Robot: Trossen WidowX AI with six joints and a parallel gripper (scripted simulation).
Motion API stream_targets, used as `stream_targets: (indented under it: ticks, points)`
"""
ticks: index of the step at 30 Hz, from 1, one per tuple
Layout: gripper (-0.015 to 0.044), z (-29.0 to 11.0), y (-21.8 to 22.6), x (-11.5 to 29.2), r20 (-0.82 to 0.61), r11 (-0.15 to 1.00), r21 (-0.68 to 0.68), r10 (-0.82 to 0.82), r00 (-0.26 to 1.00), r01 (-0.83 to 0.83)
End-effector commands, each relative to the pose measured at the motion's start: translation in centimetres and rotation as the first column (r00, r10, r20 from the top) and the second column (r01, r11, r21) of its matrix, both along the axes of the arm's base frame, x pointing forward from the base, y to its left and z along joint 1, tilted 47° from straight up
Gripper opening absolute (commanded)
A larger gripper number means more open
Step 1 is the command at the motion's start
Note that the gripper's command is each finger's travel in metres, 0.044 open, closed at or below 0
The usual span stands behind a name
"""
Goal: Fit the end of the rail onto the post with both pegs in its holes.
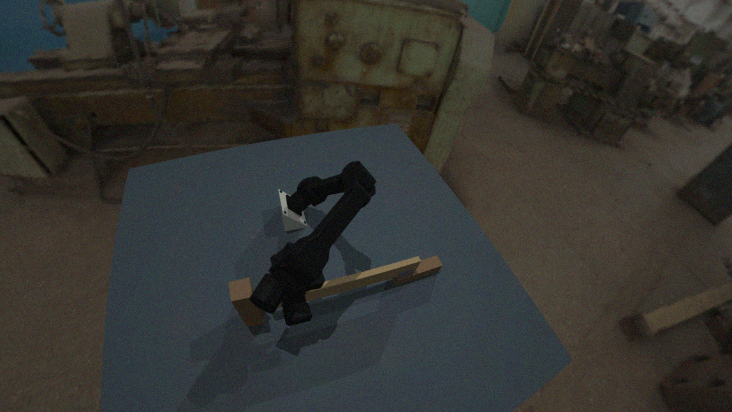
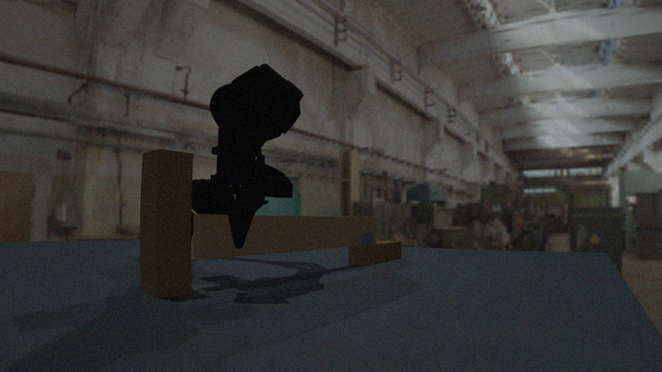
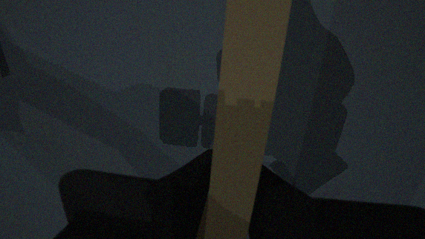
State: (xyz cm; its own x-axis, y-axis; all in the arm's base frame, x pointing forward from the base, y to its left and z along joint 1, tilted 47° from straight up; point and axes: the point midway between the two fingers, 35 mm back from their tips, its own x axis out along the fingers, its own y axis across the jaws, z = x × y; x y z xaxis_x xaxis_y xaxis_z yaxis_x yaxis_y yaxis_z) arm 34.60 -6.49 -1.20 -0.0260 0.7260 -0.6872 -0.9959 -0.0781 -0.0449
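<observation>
Exterior view: gripping the rail point(image 1: 368, 277) point(image 2: 296, 233) point(image 3: 249, 74) tight in the pincer point(image 1: 295, 307) point(image 2: 239, 240) point(image 3: 226, 156), just beside the post point(image 1: 240, 289) point(image 2: 167, 223), held off the bench point(image 1: 178, 230) point(image 2: 417, 329) point(image 3: 93, 56), likely to meet the pegs. Resting far end on the low block point(image 1: 431, 264) point(image 2: 381, 254) for support.

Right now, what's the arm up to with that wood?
The gripper is shut on the long wooden rail, close to the end by the upright wooden post. That end is up off the table; the far end is at the low footboard block. The rail's end looks very near the post, but whether the pegs are in their holes can't be made out. It hasn't been let go.
</observation>
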Motion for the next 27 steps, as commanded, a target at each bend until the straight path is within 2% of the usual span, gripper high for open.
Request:
stream_targets:
  ticks: [1,27]
  points:
    - [0.0,-0.13,-0.33,0.09,0.006,1.0,-0.004,-0.005,1.0,0.005]
    - [0.0,-0.57,-1.0,0.16,0.006,1.0,-0.004,-0.005,1.0,0.005]
